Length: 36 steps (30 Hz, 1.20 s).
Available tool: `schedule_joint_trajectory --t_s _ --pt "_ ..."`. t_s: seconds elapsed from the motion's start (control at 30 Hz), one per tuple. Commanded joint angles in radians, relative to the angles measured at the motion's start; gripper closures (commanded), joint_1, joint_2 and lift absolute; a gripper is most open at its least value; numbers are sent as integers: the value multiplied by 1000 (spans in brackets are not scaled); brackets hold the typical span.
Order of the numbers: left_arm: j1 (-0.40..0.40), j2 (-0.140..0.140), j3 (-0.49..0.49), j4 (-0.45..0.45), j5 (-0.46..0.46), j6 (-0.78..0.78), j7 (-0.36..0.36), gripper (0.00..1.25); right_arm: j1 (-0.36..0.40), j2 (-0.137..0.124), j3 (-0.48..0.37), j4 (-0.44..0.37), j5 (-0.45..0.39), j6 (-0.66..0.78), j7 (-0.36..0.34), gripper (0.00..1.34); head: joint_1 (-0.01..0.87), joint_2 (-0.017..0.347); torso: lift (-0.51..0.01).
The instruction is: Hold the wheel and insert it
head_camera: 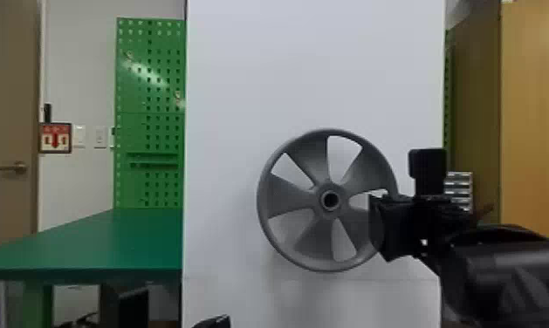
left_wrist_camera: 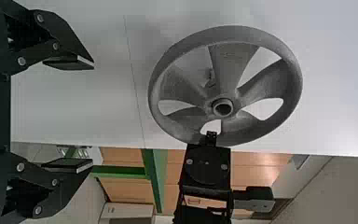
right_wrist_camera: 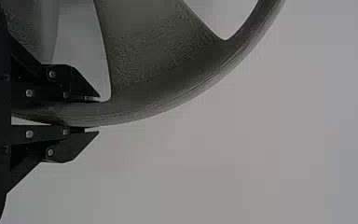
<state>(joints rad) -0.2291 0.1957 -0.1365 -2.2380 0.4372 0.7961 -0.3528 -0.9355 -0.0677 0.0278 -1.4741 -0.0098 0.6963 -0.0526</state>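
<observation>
Right gripper [head_camera: 386, 227] covers part of the wheel's [head_camera: 286, 196] rim in head view and left wrist view, and the wheel runs off the top edge in right wrist view. Small dark detail [left_wrist_camera: 209, 78] seen through a wheel gap in left wrist view, too small to tell. Head view: black piece [head_camera: 216, 322] cut by bottom edge, can't identify; green table [head_camera: 90, 244] cut at left edge, partly hidden by white panel [head_camera: 225, 131].

Workshop-like room, green pegboard [head_camera: 131, 100] (a tall one), green worktable [head_camera: 94, 244]
</observation>
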Motion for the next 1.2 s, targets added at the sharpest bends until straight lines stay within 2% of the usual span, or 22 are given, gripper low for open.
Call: schedule_joint_trajectory --t_s 0.0,0.03,0.13,0.37,0.5,0.57,1.17 --pt "1 1 0 0 0 0 0 502 3 -1 -3 0 -7 -4 0 889 0 9 -494" --pt "1 1 0 0 0 0 0 502 1 -3 -3 2 -9 -6 0 803 0 9 -494" --pt "-1 1 0 0 0 0 0 502 1 -3 -3 3 -13 -8 0 742 0 9 -494" --pt "1 1 0 0 0 0 0 502 3 -4 -3 9 -27 -18 0 456 0 9 -494" --pt "1 1 0 0 0 0 0 502 3 -6 -3 12 -29 -21 0 116 0 9 -494" --pt "1 1 0 0 0 0 0 502 3 -6 -3 12 -30 -23 0 12 0 9 -494" --pt "-1 2 0 0 0 0 0 502 6 -7 0 17 -38 -28 2 -1 0 9 -494"
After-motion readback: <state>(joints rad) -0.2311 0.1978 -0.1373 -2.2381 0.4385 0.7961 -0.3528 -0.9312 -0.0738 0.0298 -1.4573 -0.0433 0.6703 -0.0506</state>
